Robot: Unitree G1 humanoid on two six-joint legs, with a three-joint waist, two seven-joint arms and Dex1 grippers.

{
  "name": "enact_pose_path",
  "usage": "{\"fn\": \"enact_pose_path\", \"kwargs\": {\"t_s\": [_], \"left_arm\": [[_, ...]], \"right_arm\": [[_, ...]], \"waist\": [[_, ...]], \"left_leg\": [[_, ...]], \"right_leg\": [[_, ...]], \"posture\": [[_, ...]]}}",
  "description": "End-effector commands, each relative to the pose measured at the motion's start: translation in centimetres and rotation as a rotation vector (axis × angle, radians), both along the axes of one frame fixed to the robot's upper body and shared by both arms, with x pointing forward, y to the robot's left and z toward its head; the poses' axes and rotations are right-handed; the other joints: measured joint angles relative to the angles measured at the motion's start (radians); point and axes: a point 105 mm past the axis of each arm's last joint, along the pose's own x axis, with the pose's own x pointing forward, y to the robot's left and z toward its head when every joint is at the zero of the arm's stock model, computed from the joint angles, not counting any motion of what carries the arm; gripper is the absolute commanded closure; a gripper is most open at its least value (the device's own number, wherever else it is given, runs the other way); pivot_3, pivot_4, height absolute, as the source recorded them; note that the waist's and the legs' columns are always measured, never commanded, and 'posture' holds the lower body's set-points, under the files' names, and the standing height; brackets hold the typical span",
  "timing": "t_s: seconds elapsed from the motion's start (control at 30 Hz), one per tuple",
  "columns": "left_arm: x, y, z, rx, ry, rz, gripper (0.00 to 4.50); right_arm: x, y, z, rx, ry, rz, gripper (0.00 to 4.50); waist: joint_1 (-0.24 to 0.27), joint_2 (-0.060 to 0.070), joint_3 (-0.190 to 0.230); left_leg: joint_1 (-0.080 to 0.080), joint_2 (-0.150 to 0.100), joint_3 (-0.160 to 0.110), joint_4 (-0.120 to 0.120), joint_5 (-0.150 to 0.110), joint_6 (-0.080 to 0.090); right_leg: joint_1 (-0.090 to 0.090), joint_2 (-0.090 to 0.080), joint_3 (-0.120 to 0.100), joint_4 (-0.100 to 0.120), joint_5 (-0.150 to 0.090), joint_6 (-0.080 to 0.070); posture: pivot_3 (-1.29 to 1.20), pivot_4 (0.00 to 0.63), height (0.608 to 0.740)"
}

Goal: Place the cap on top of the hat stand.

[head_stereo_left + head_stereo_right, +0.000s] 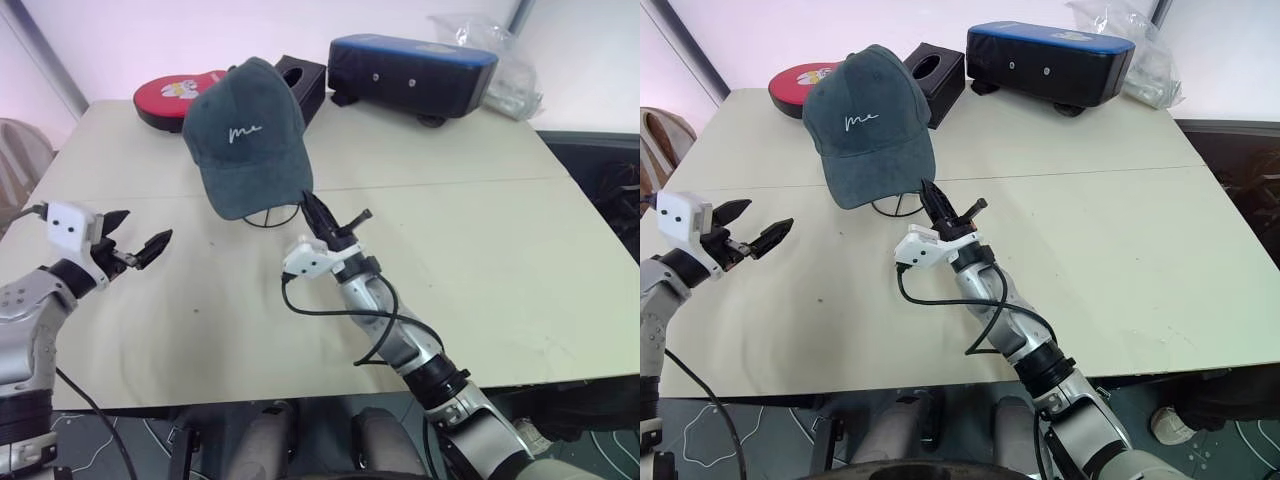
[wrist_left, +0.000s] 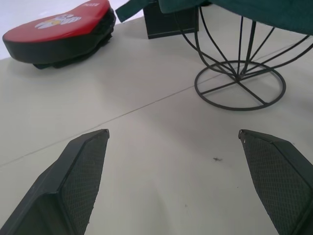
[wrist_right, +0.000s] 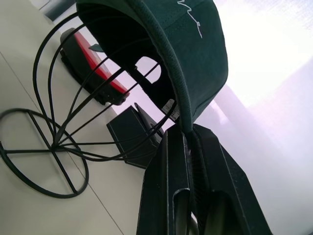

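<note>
On one hat stand [image 2: 239, 83] sits one cap [image 1: 243, 135], brim pinched by right end effector [image 1: 312, 212]; left end effector [image 1: 135, 238] spread.

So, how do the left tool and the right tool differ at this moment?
The left tool is open, its two fingers spread wide apart, while the right tool is shut on the brim of the cap. The left tool holds nothing and hangs over the bare table, beside the hat stand; the right tool points up at the cap, which sits on the stand. Both have two black fingers.
</note>
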Motion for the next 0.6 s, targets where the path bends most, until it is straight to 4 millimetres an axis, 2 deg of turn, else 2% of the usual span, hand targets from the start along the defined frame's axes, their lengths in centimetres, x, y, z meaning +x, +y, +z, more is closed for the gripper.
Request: {"fn": "enact_pose_path", "kwargs": {"t_s": [0.03,0.2,0.43,0.53,0.6], "left_arm": [[-0.22,0.22,1.56,0.018,-0.046,-0.001,0.00],[-0.02,0.14,1.60,0.019,-0.049,-0.005,0.00],[0.11,0.05,1.65,0.018,-0.053,-0.010,0.00],[0.19,-0.01,1.67,0.017,-0.054,-0.012,0.00],[0.24,-0.06,1.68,0.016,-0.054,-0.013,0.00]], "right_arm": [[-0.62,1.08,0.81,0.041,0.026,0.088,4.46],[-1.13,1.38,0.32,0.048,0.105,0.186,4.46],[-1.54,1.51,0.11,0.033,0.123,0.236,4.46],[-1.58,1.48,0.09,0.028,0.122,0.243,3.54],[-1.58,1.42,0.09,0.020,0.116,0.240,2.50]], "waist": [[0.000,0.000,0.000],[-0.002,0.000,0.000],[-0.001,0.000,0.000],[-0.001,0.000,0.000],[0.001,0.000,0.000]], "left_leg": [[0.000,0.000,0.000,0.000,0.000,0.000],[0.000,0.000,0.000,0.000,0.000,0.000],[0.000,0.000,0.000,0.000,0.000,0.000],[0.000,0.000,0.000,0.000,0.000,0.000],[0.000,0.000,0.000,0.000,0.000,0.000]], "right_leg": [[0.000,0.000,0.000,0.000,0.000,0.000],[0.000,0.000,0.000,0.000,0.000,0.000],[0.000,0.000,0.000,0.000,0.000,0.000],[0.000,0.000,0.000,0.000,0.000,0.000],[0.000,0.000,0.000,0.000,0.000,0.000]], "posture": [[0.00,0.150,0.740],[0.00,0.150,0.740],[0.00,0.150,0.740],[0.00,0.150,0.740],[0.00,0.150,0.740]]}}
